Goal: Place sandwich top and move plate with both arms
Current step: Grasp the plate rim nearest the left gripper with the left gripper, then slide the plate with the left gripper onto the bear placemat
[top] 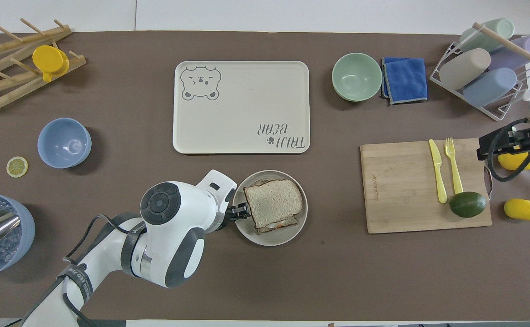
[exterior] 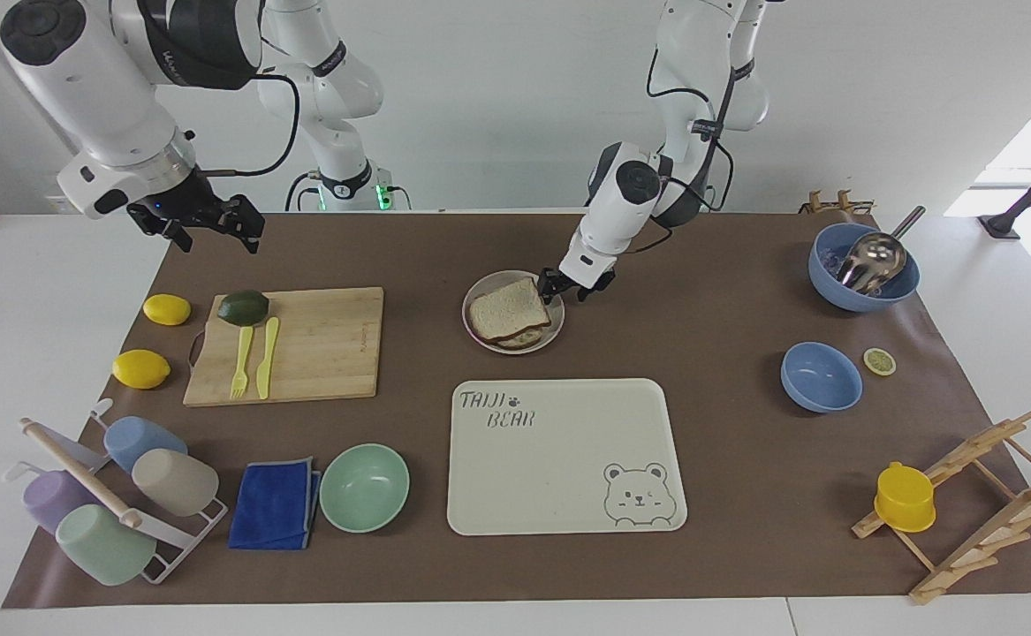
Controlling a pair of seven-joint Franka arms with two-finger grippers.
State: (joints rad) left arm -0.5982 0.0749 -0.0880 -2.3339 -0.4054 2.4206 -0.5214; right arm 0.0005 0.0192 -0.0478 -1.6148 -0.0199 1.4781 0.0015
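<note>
The sandwich top (exterior: 508, 307), a plain beige bread slice with a brown crust, lies on a lower slice on the small round plate (exterior: 554, 336), which stands near the middle of the table. Both show in the overhead view: the bread (top: 273, 202) and the plate (top: 269, 237). My left gripper (exterior: 566, 288) is open, low at the plate's rim on the left arm's side; it also shows in the overhead view (top: 241, 211). My right gripper (exterior: 208, 228) is open and empty, raised over the table's edge near the cutting board (exterior: 303, 344), where it waits.
The cream bear tray (exterior: 559, 459) lies just farther from the robots than the plate. An avocado (exterior: 243, 306), a yellow fork and a knife lie on the board, with two lemons (exterior: 140, 367) beside it. A mint bowl (exterior: 364, 487), blue bowls (exterior: 821, 377) and racks stand around.
</note>
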